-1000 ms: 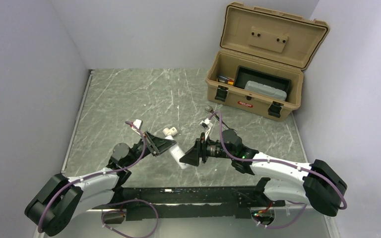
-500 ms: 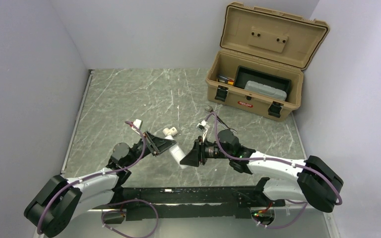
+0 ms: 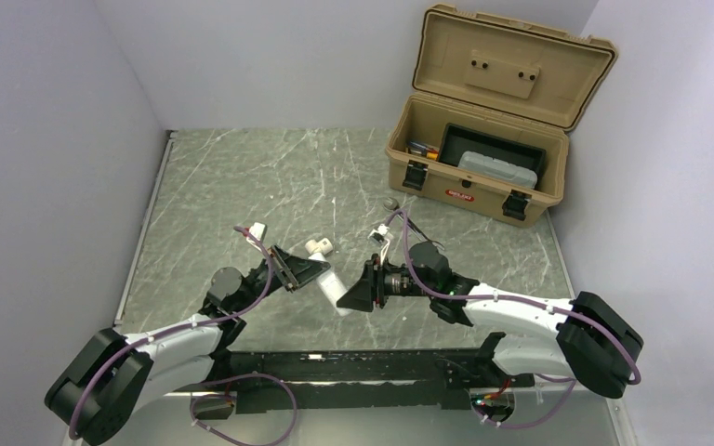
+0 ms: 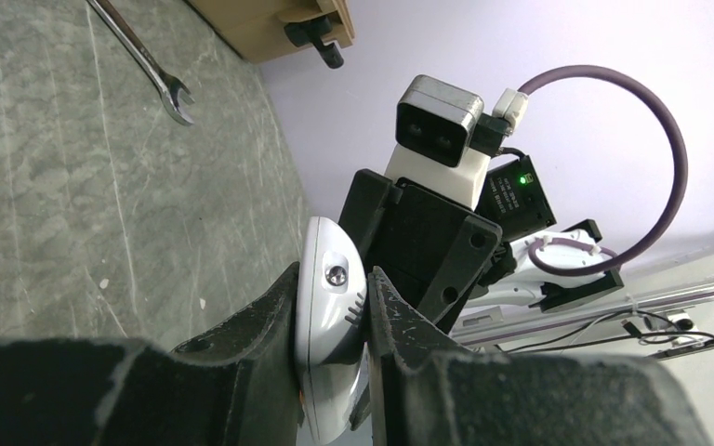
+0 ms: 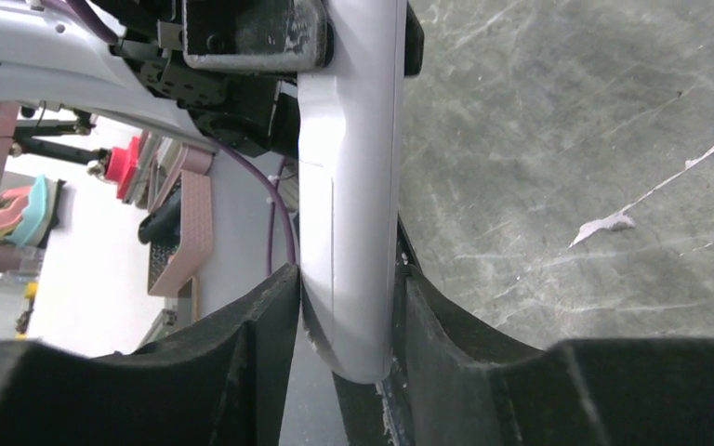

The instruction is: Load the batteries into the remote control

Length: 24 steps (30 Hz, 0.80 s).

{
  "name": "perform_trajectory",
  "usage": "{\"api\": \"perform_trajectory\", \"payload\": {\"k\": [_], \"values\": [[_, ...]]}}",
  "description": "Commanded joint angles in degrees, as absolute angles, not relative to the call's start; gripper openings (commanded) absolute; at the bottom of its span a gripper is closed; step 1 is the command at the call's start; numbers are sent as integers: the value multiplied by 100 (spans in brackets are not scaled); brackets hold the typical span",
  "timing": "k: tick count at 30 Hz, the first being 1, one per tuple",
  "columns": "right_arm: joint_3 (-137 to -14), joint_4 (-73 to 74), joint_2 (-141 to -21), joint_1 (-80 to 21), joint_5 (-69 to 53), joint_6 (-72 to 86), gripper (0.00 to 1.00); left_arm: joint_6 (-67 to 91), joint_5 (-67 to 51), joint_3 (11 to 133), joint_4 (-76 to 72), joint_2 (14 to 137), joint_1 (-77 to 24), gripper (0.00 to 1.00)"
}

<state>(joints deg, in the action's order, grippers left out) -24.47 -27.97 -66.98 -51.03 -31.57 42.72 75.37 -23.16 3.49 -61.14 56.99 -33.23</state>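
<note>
At the near middle of the table (image 3: 242, 177), between the two arms, the remote control (image 3: 335, 290) is held at both ends. Its long axis is laid along the line from the left gripper (image 3: 319, 276) to the right gripper (image 3: 348, 298), slanting from far-left to near-right in the overhead view. In the left wrist view one end is pinched between the left fingers (image 4: 260, 325). In the right wrist view the other end is clamped between the right fingers (image 5: 256, 321). The handset appears to be lifted off the surface. The batteries cannot be made out in any view, so the arm nearer to them cannot be told. It is judged that one grip must be released before a battery can be fetched.
</note>
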Motion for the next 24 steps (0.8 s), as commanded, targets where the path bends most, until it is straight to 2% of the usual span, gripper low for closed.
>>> {"api": "perform_trajectory", "payload": {"k": [1,4,10,19,24], "values": [[-2503,-3248,-6701,-5098,-3056,4189,59,7539,-2373,494,-6385,5692,-3340,0],[-2487,-3312,-6656,-5101,-3026,4199,66,7532,-2367,492,-6361,5671,-3345,0],[-2480,-3245,-6558,-5098,-2928,4167,67,7548,-2356,493,-6384,5686,-3348,0],[-2312,-3199,-6389,-5090,-2726,4178,56,7558,-2355,501,-6414,5704,-3344,0],[-2318,-3243,-6430,-5086,-2766,4192,44,7550,-2351,501,-6393,5691,-3340,0]]}}
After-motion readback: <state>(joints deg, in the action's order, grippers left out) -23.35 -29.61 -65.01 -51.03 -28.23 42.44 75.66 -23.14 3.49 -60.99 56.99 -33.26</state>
